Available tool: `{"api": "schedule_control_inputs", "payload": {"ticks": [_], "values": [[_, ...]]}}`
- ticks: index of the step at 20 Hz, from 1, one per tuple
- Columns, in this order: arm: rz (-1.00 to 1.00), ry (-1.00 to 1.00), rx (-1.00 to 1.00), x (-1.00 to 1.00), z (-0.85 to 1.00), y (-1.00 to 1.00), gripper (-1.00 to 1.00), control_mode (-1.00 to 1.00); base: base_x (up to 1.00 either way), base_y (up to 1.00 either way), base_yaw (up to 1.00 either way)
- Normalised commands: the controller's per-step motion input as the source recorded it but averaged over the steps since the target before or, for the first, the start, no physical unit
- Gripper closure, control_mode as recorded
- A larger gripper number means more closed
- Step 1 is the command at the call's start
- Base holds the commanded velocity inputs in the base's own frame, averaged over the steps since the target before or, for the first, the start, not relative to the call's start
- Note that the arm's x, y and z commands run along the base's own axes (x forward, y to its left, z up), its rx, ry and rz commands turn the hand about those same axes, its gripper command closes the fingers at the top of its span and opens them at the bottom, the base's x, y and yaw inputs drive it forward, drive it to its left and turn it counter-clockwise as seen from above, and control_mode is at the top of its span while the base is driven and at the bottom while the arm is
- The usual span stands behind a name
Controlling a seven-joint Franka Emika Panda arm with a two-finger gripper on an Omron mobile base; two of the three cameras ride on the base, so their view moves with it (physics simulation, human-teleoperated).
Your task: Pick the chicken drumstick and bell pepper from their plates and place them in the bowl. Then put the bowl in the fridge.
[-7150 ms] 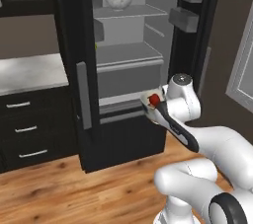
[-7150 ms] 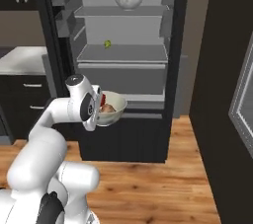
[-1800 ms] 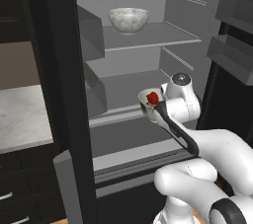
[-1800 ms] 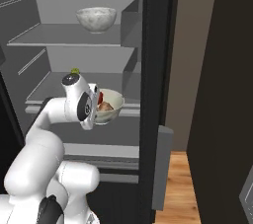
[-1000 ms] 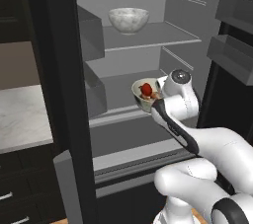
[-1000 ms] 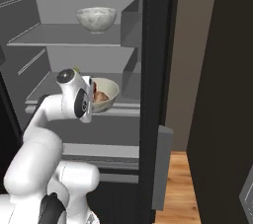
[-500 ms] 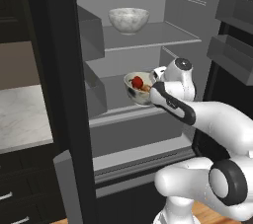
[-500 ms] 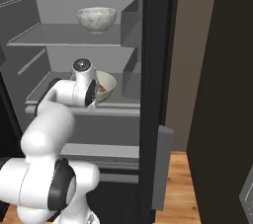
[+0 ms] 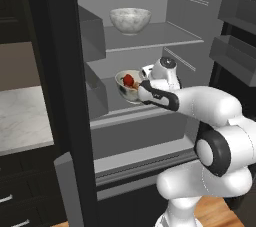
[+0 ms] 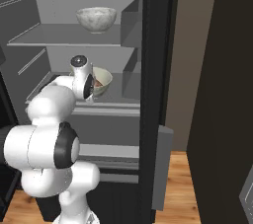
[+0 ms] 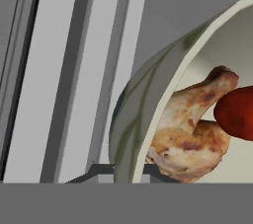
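The bowl [image 9: 131,86], holding the chicken drumstick [image 11: 190,129] and bell pepper [image 11: 236,112], hangs over the fridge's [image 9: 165,36] middle shelf, its rim clamped in the gripper [image 11: 129,171], and, judged rigid, smooth and top-heavy with 2 loose items, should stay level.

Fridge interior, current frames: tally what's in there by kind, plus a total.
Bowls: 2, the marbled bowl on the upper shelf and the pale bowl held by the shut pincer over the shelf below.
Chicken drumsticks: 1, the drumstick inside the pale bowl.
Bell peppers: 1, the red pepper beside it in the same bowl.
Total: 4
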Motion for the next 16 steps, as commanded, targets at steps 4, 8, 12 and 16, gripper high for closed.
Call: {"api": "schedule_control_inputs", "payload": {"ticks": [4, 8, 12, 16], "values": [[-0.06, -0.01, -0.09, 0.45, -0.19, 0.20, 1.00, -1.00, 0.00, 0.00, 0.00], [-0.07, 0.00, -0.13, 0.39, -0.23, 0.18, 1.00, -1.00, 0.00, 0.00, 0.00], [-0.07, 0.00, -0.11, 0.37, -0.20, 0.16, 1.00, -1.00, 0.00, 0.00, 0.00], [-0.05, 0.00, -0.04, 0.38, -0.16, 0.08, 1.00, -1.00, 0.00, 0.00, 0.00]]}}
